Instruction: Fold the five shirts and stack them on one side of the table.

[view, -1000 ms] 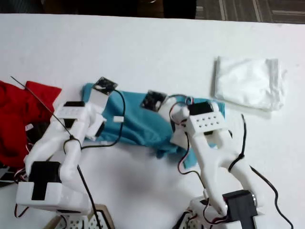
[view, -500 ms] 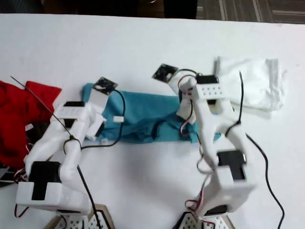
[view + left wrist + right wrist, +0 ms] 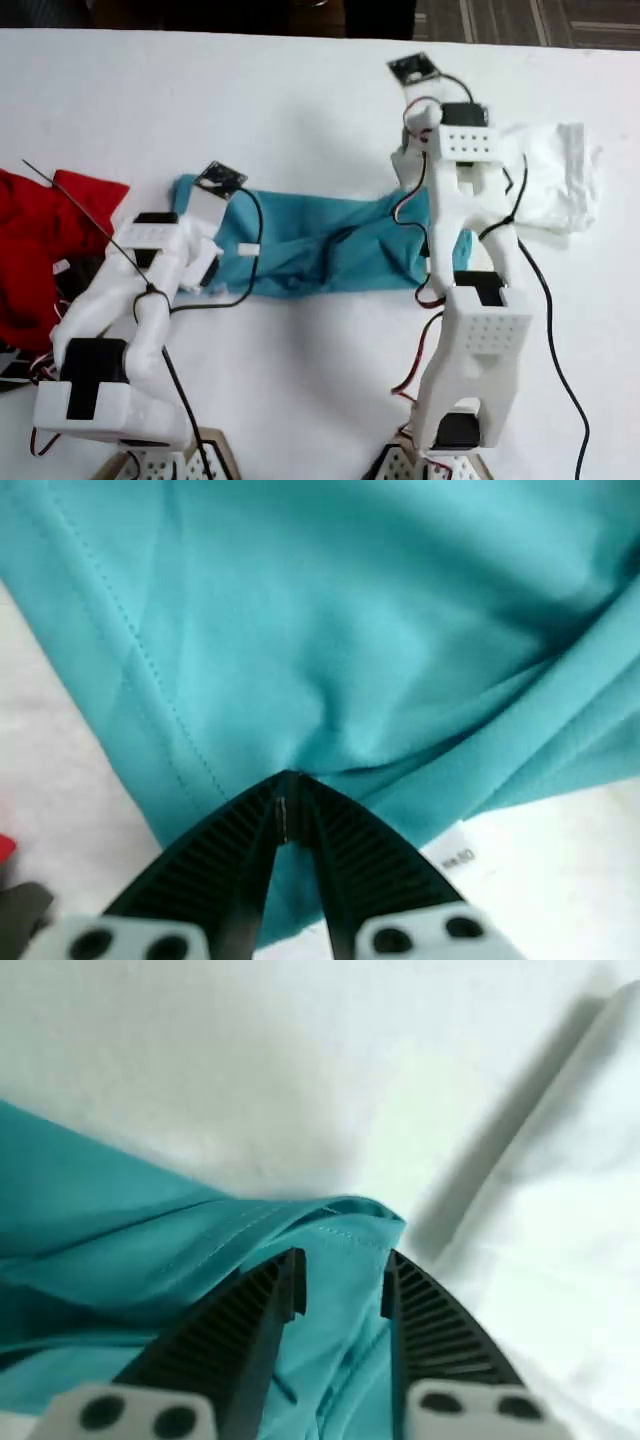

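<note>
Desk: Entry one, teal shirt?

Operator: Teal shirt (image 3: pixel 320 250): lying as a long band across the middle of the high view, on the table (image 3: pixel 250 100). I am holding its left end with the left gripper (image 3: pixel 285 800), jaws pressing fully together on a pinch of cloth.

Desk: Entry two, right gripper?

Operator: Right gripper (image 3: pixel 340 1275): jaws standing partly apart, the shirt's hemmed corner lying at the tips. As far as I am judging, it is clamping nothing. It is sitting at the band's upper right end, just beside the white shirt (image 3: pixel 550 180), which is lying folded at the upper right.

Desk: Other stock?

Operator: Red shirt (image 3: pixel 40 250): lying crumpled at the left edge.

Desk: Hazards?

Operator: Three I am watching.
- If I am lifting before closing, the corner is slipping free.
- If I am biting too deep, I am catching two layers and the fold is going crooked.
- The right arm (image 3: pixel 470 300) is reaching right alongside the white shirt, so a careless swing is risking dragging that folded piece open.
</note>
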